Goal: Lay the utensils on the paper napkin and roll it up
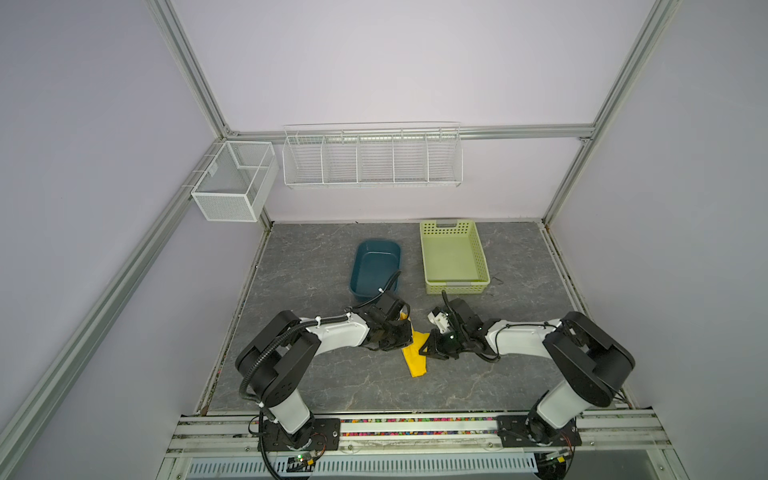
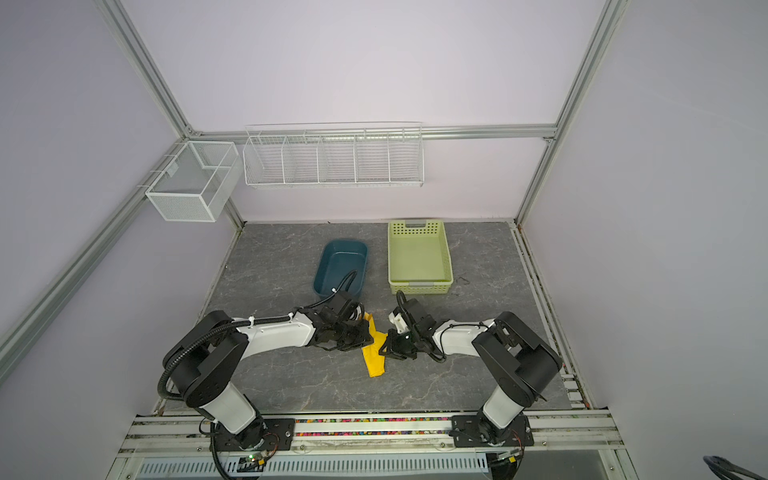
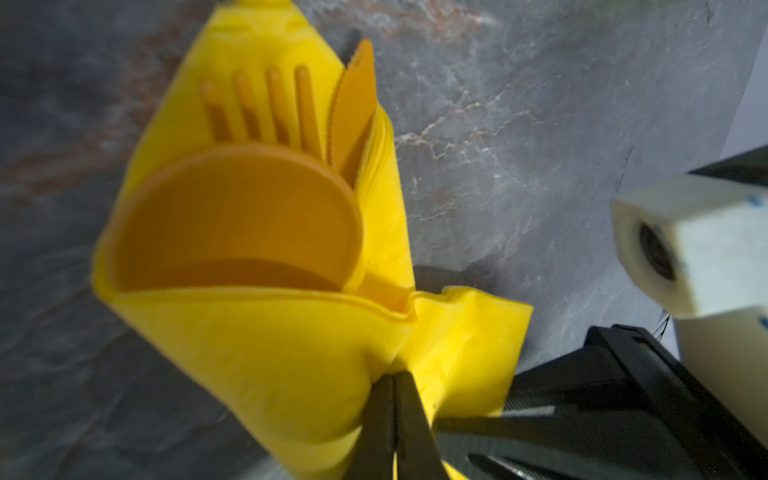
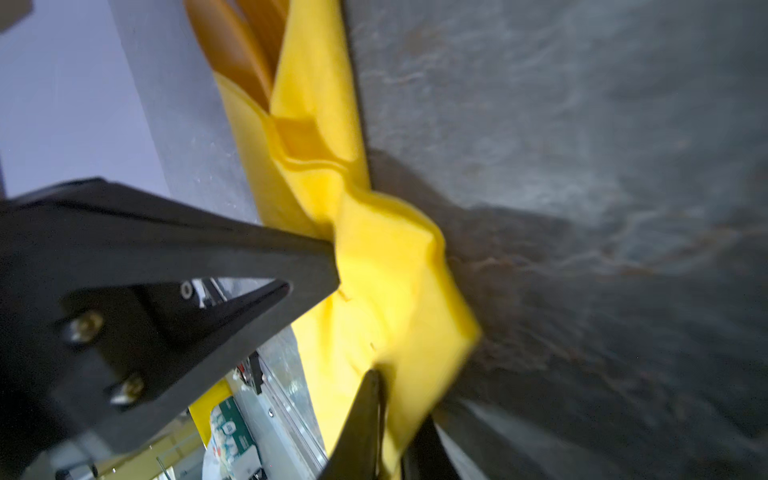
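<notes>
Near the table's [image 1: 353, 386] front middle, the paper napkin [image 1: 415, 361] wraps the spoon [image 3: 237, 216], fork [image 3: 270, 108] and knife [image 3: 353, 108]. The left hand [image 3: 393, 380] and right hand [image 4: 376, 376] pinch it from opposite sides. Bare table surrounds them.

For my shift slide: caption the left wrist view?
Left gripper pinches the yellow napkin wrapped around spoon, fork and knife.
</notes>
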